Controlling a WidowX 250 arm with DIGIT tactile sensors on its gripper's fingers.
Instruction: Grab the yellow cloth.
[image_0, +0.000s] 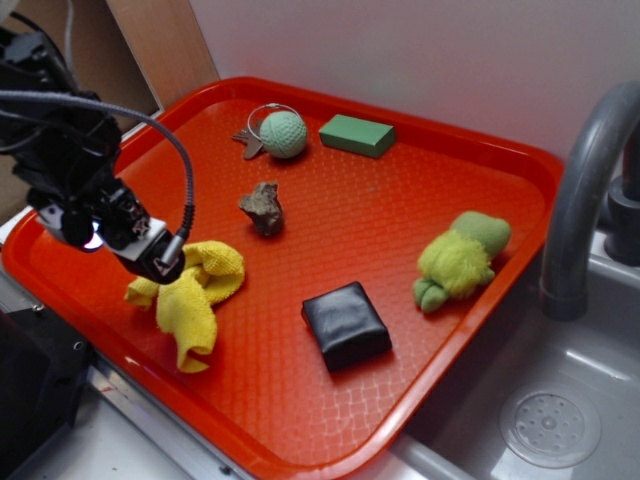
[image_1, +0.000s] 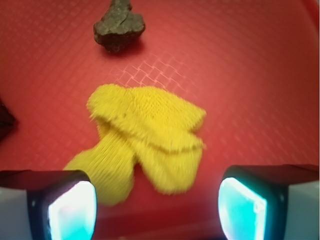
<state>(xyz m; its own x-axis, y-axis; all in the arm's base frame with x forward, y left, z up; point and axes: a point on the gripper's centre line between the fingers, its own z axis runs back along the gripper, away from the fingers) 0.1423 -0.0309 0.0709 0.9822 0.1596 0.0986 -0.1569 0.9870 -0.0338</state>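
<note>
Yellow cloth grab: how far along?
Done: the gripper is lined up over the yellow cloth, which lies crumpled on the red tray. In hand: the wrist view shows both fingers spread wide, the cloth's near edge between them. Left: lower, close on the cloth, lift. It is not grasped yet.
</note>
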